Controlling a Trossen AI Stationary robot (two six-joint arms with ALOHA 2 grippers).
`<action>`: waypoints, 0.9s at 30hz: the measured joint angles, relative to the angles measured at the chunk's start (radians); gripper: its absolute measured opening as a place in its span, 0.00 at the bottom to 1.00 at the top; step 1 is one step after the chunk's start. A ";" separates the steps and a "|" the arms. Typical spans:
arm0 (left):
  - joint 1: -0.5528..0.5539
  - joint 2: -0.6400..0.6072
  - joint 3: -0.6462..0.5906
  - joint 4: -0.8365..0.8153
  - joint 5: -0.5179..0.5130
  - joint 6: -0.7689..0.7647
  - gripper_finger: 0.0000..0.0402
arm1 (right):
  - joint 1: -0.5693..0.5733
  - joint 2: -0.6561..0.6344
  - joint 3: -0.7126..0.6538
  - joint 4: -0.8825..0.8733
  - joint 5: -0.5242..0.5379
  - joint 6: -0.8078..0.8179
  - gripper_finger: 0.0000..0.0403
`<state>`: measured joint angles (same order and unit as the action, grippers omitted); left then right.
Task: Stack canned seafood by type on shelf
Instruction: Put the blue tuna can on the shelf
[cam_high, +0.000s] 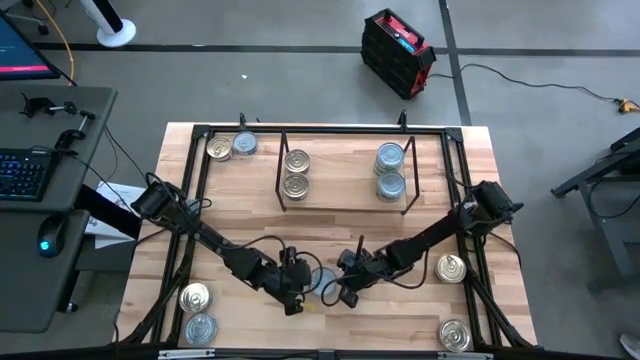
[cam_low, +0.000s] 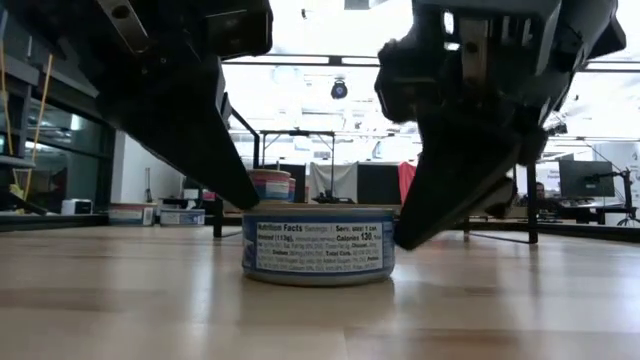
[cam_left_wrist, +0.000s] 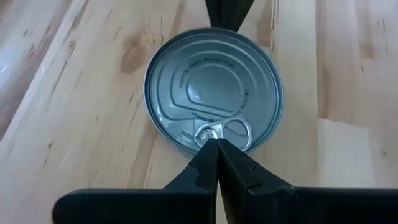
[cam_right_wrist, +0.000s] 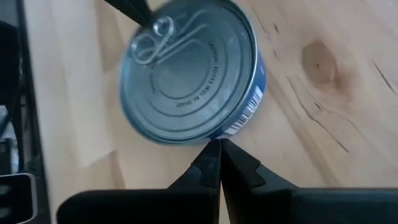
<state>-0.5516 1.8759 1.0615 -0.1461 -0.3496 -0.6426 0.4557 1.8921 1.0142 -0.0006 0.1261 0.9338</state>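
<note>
Item: silver-lidded tin, flat on the bench near its front edge, well short of the shelf. Risk, as I judge it: pinched between two closed tips, it may skid or tip. Left hand fully closed, over the pull-tab; right hand closed, empty, at the tin's wall.

Two dark jointed arms, black cables, seemingly matte wedge fingers.

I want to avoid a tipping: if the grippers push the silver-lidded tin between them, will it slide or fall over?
The tin looks low and wide, resting flat, so it will probably slide, not tip. Its metal wall seems stiff, perhaps slippery.
</note>
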 joint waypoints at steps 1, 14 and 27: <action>-0.003 0.000 0.000 -0.003 0.001 -0.001 0.00 | 0.000 -0.006 0.000 0.001 0.002 -0.001 0.00; -0.012 0.004 -0.003 -0.045 0.012 -0.038 0.00 | 0.000 -0.063 0.000 0.099 0.019 0.003 0.00; -0.024 0.005 -0.003 0.141 0.009 -0.052 0.00 | -0.005 -0.089 0.000 0.044 0.019 -0.026 0.00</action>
<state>-0.5760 1.8805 1.0580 -0.0053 -0.3411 -0.6950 0.4511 1.8027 1.0143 0.0437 0.1448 0.9076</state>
